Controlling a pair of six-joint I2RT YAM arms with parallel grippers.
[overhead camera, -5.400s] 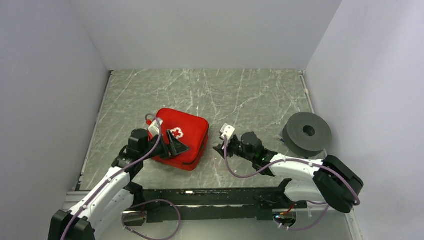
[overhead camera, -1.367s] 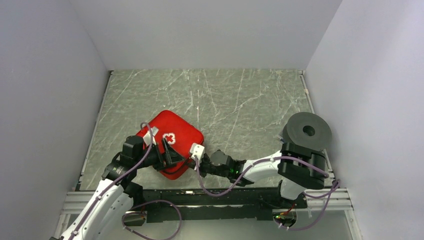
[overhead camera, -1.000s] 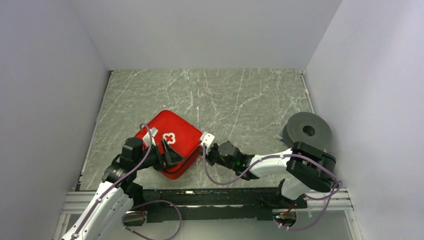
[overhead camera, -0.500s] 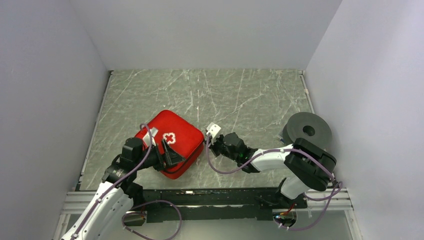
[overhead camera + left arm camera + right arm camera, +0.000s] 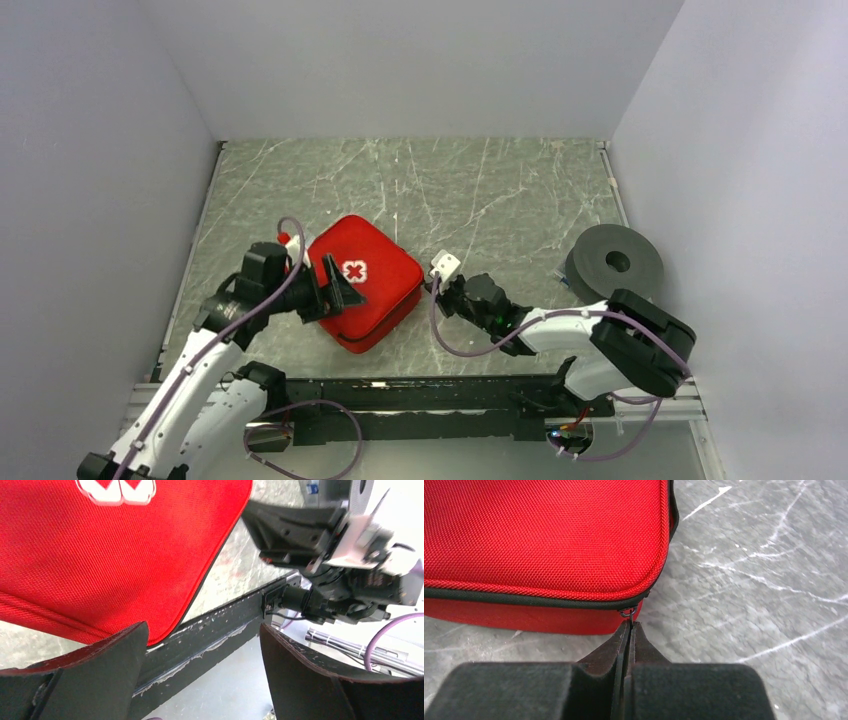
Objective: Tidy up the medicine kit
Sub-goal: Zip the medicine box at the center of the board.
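The medicine kit (image 5: 362,283)'s zipper pull (image 5: 627,613), mostly hidden, is pinched by the right gripper (image 5: 629,630); the left gripper (image 5: 202,640) is spread wide, nothing held.

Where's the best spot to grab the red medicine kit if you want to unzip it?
The tiny metal zipper pull at the rounded corner of the medicine kit. It pokes out sideways, up near the lid's edge, so come in level from that corner with a thin pinch. The right gripper is pinched shut on it that way.
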